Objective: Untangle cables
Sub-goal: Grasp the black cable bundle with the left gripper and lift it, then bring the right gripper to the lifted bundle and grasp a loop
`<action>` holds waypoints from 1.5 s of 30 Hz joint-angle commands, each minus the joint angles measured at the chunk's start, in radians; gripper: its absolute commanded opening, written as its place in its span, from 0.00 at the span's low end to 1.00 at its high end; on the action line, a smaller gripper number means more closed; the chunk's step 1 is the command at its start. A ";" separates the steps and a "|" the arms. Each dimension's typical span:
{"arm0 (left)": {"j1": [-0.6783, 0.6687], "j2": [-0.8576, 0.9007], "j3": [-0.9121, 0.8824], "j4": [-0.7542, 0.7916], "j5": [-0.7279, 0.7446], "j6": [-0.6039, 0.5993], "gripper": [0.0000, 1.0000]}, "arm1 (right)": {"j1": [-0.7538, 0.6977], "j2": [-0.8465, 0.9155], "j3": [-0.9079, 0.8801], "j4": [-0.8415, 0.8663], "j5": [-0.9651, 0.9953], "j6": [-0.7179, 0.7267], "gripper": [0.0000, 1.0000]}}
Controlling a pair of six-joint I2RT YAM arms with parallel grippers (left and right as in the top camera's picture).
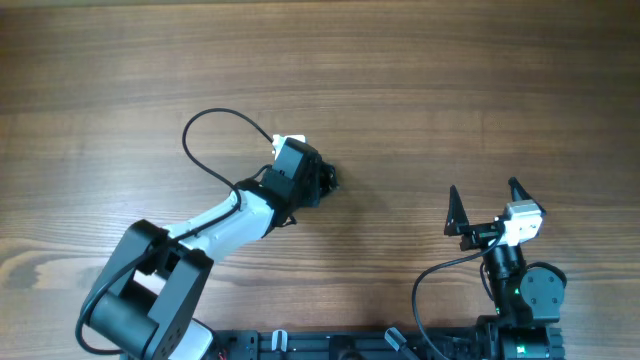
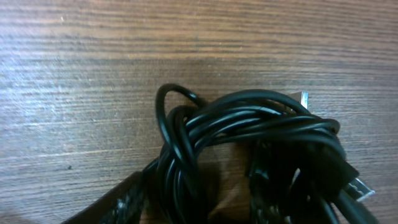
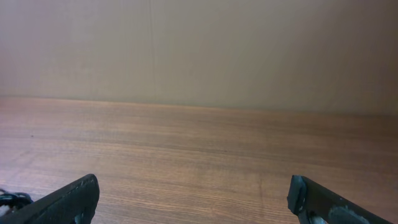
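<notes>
The cables are a bunch of thin black wires, coiled and knotted, with small metal plug ends at the right. In the overhead view only a small dark part of the cables shows past the left wrist. My left gripper is down on the bunch. Its fingers stand apart on either side of a few strands, with bare wood showing between them. My right gripper is wide open and empty above the table at the front right, far from the bunch. It also shows in the right wrist view.
The wooden table fills the overhead view. A thicker black cable of the left arm loops over the table behind that arm. The arm bases stand along the front edge.
</notes>
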 commanded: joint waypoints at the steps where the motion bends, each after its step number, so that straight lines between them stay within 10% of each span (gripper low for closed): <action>1: 0.005 0.027 0.003 0.032 0.019 0.018 0.19 | 0.005 -0.005 -0.001 0.003 0.014 0.005 1.00; 2: 0.005 0.027 0.003 0.060 0.018 0.031 0.04 | 0.005 -0.005 -0.001 0.003 0.014 0.005 1.00; 15: 0.143 -0.530 0.095 -0.169 -0.021 0.147 0.04 | 0.005 -0.005 -0.001 0.083 0.026 -0.037 1.00; 17: 0.143 -0.571 0.095 -0.209 -0.022 0.098 0.04 | 0.005 -0.005 -0.001 0.090 -0.109 0.250 1.00; 20: 0.143 -0.565 0.094 -0.219 -0.021 -0.077 0.04 | 0.005 0.003 -0.001 0.031 -0.432 1.304 1.00; 22: 0.143 -0.556 0.094 -0.220 -0.014 -0.149 0.04 | 0.004 0.010 -0.001 0.035 -0.383 1.536 1.00; 24: 0.142 -0.545 0.094 -0.223 -0.003 -0.229 0.04 | 0.005 0.010 -0.001 0.076 -0.272 1.334 0.83; 29: 0.142 -0.507 0.094 -0.223 0.132 -0.264 0.04 | 0.005 0.156 0.139 0.048 -0.365 1.182 0.81; 36: 0.142 -0.445 0.094 -0.171 0.302 -0.042 0.04 | 0.075 0.800 0.431 0.260 -0.916 1.218 0.77; 45: 0.042 -0.445 0.094 -0.121 0.299 -0.049 0.04 | 0.496 1.249 0.431 0.812 -0.547 1.525 0.76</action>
